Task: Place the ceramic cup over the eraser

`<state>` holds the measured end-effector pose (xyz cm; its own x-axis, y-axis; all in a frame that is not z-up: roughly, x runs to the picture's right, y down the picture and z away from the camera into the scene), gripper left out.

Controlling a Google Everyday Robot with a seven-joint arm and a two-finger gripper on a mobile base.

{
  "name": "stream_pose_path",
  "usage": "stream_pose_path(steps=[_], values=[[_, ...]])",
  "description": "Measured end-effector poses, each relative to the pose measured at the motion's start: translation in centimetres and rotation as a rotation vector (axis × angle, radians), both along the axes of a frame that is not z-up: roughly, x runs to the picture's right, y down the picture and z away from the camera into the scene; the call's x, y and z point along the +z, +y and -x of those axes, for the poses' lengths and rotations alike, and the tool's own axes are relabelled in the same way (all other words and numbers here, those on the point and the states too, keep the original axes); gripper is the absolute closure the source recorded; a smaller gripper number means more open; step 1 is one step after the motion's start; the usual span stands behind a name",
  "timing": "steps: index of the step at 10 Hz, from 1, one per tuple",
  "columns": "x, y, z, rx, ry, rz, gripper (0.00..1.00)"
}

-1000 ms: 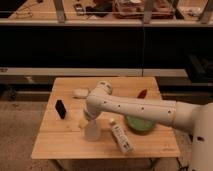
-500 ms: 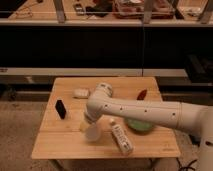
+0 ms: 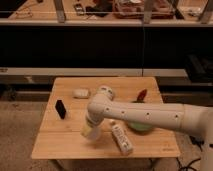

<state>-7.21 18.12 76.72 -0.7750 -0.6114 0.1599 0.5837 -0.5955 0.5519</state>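
The ceramic cup, small, white and tapered, stands on the wooden table near the front middle. My gripper hangs straight down over it from the white arm that reaches in from the right. Its jaws stand open around the cup's upper part, which they hide. The eraser, a thin black upright block, stands about a hand's width to the left and slightly farther back, apart from cup and gripper.
A white tube-like bottle lies right of the cup. A green bowl sits partly hidden under the arm. A pale oblong lump lies at the back left and a red item at the back right. Dark shelving stands behind the table.
The arm has shifted slightly and the gripper has stayed at about the same height over the cup. The cup, eraser and the other objects have stayed in place.
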Motion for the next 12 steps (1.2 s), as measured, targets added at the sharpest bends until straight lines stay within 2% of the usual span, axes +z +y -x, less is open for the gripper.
stream_pose_path(steps=[1,4,5,6,8,9,10,11,12], values=[[0.2,0.1,0.1,-0.001,0.000,-0.001,0.21],[0.7,0.2,0.6,-0.008,-0.005,-0.002,0.44],[0.8,0.4,0.6,-0.006,-0.006,0.003,0.54],[1.0,0.5,0.8,0.006,-0.014,0.017,0.69],[0.4,0.6,1.2,0.039,-0.053,0.049,0.87],[-0.6,-0.2,1.8,0.059,-0.086,0.047,0.96],[-1.5,-1.5,1.7,0.081,-0.107,0.035,1.00],[-2.3,-3.5,1.6,0.105,-0.125,0.012,1.00],[-3.1,-6.3,1.2,0.141,-0.139,-0.021,1.00]])
